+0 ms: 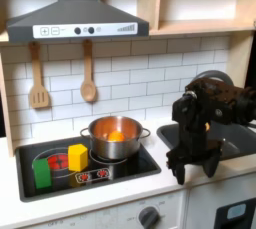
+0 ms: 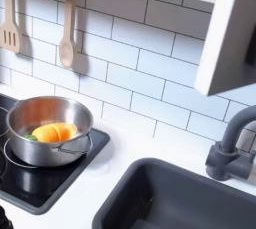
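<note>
- In the first exterior view, your gripper [image 1: 180, 173] hung at about 4 o'clock, pointing down at the white counter [image 1: 150, 185] between the stove [image 1: 132, 168] and the sink [image 1: 240, 145].
- It was all dark, but you could tell its fingers were wide open and had nothing between them.
- The pot [image 1: 113, 143] sat on the stove, at about 9 o'clock from the gripper and well apart from it. An orange thing [image 1: 116, 134] already lay inside.
- A yellow block [image 1: 77, 157] and a green block [image 1: 42, 172] stood outside the pot, at its 8 o'clock.
- In the second exterior view, the pot [image 2: 50, 153] was at 9 o'clock with the orange thing [image 2: 52, 132] in it.
- A bit of green showed beside the orange thing; you could not tell what it was.
- The sink [image 2: 180, 201] at 5 o'clock and the tap [image 2: 235, 145] at 3 o'clock were cut off by the edge.
</note>
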You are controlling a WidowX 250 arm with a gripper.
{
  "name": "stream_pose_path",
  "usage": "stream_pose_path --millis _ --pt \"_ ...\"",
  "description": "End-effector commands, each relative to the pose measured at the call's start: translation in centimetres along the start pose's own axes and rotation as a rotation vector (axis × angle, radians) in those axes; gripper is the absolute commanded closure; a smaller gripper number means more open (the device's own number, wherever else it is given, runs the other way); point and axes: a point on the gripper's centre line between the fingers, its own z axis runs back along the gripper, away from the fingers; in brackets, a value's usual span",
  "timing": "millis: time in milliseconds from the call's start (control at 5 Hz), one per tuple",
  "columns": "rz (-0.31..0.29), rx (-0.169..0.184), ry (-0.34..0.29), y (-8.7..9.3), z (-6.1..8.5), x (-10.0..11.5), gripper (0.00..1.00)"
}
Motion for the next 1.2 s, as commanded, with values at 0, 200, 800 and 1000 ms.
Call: stream_pose_path --millis 0,200,800,1000 --pt "0.0 0.0 0.0 0.01 0.01 0.04 0.0" --pt "0.0 0.0 0.0 0.0 0.0 0.0 0.0" --pt "0.0 0.001 0.001 0.02 0.0 -0.01 0.0" --pt "0.002 -0.004 -0.02 0.11 -0.27 0.62 0.0"
